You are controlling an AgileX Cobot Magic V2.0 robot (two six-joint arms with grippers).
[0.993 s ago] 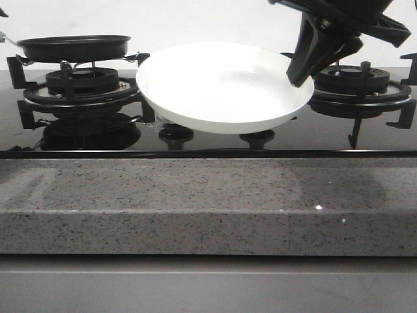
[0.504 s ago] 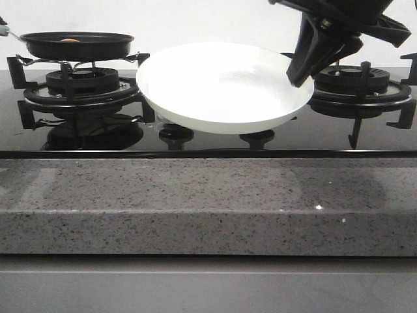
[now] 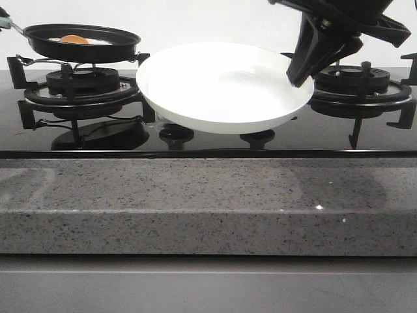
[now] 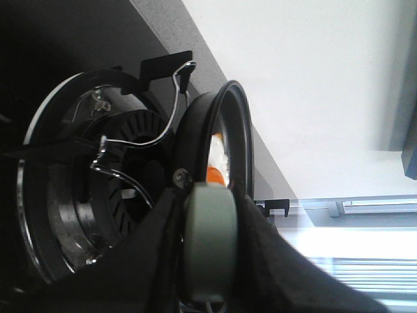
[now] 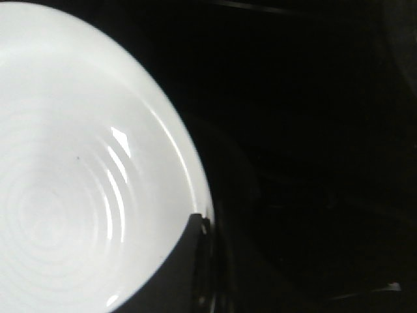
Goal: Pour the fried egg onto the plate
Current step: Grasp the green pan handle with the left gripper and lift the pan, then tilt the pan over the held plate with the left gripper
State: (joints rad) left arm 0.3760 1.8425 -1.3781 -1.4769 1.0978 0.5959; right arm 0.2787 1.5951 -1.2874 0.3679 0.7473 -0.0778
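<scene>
One second has made a clear difference on the far left: the black round frying pan [image 3: 83, 41] has risen off the left gas burner [image 3: 81, 83] and tipped its mouth toward us, so the small flat fried egg [image 3: 75, 40], orange yolk and pale edge, now shows inside where only a sliver of the yolk was seen before. The left gripper [image 4: 208, 261] is clamped on the pan's grey-green handle [image 4: 208, 241], which the left wrist view shows squeezed between dark pads. So the lift is under way, and the egg sits in the pan, well apart from its target.

Moving right, the round glossy white plate [image 3: 225, 86] is held above the black glass hob [image 3: 208, 140] between the burners, unchanged and empty. At its right rim the right gripper [image 3: 301, 77] pinches the edge, jaws shut on it. My read: the pan has to travel right over the plate before any tipping pays off.
</scene>
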